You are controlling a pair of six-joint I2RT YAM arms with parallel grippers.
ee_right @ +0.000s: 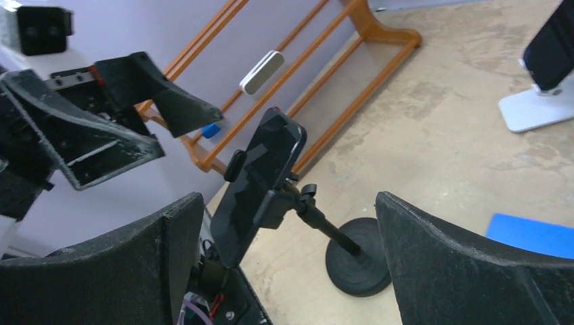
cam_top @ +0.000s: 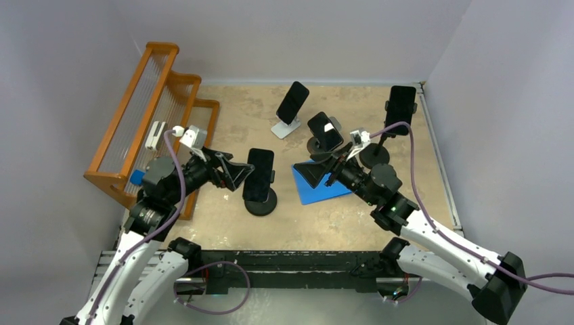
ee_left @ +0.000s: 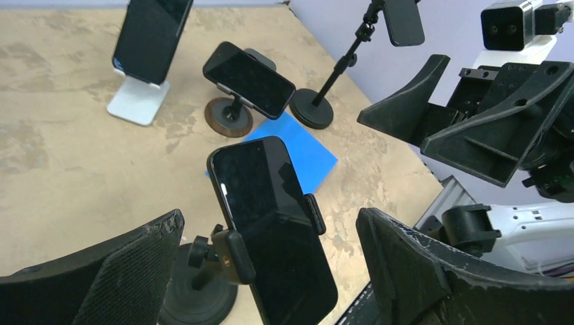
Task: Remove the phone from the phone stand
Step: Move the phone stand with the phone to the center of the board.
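Left tool and right tool, both wide open and empty, flank the phone clamped in its black phone stand at the front of the surface. Best approach: one braces the stand, the other grips the phone's edges squarely.

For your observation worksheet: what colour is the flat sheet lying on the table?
The sheet is bright blue, clearest in the left wrist view.

Glossy black phone in a matte black phone stand, mottled sandy-beige worktop with paler blotches, bright blue mat, orange-brown wooden rack, white desk stand, purple cables, white arm links, pale lilac-grey walls
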